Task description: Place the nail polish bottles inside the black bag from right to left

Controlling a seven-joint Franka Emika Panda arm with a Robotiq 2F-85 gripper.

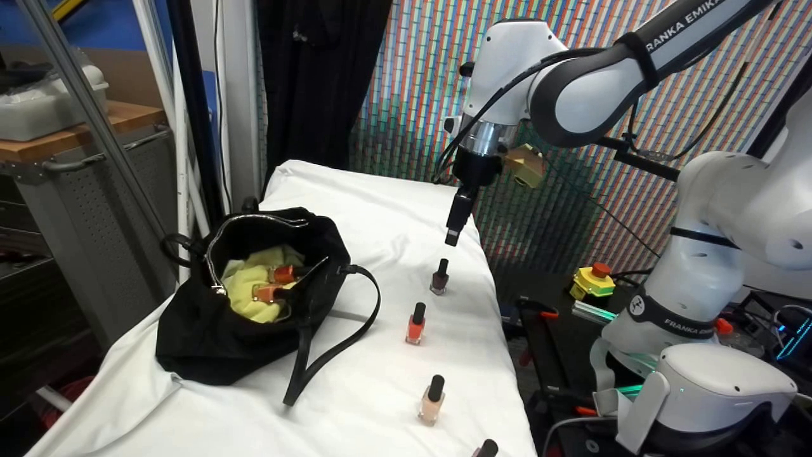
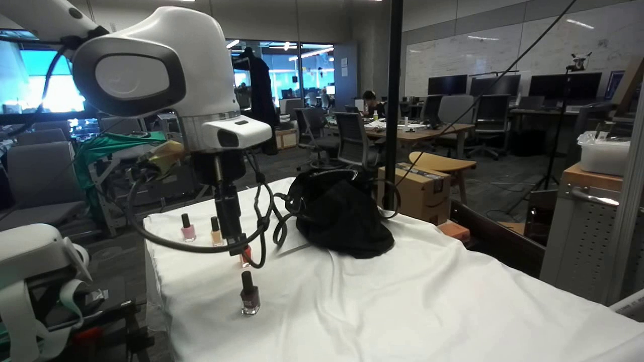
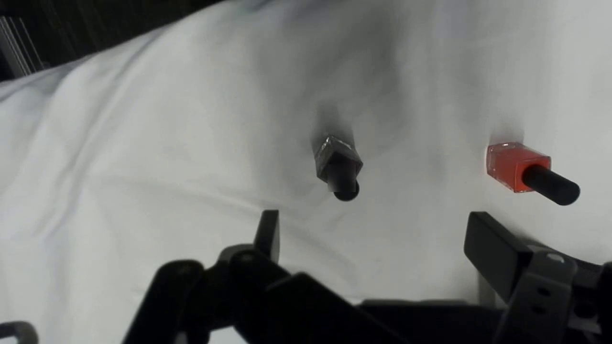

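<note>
As the arm bends downward at the wrist, the gripper, fingers parted wide, hangs near the upright dark bottle; a red bottle, peach bottle and pink bottle continue the row. Two orange bottles lie inside the black bag, whose strap loops across the white cloth toward the row. A cardboard box stands beyond.

Black bag, red bottle, white cloth

A robotics lab in an office-like room: at right in an exterior view, 1 robot arm and a yellow box with a red button; in an exterior view, monitors and office chairs before a far-right whiteboard.
</note>
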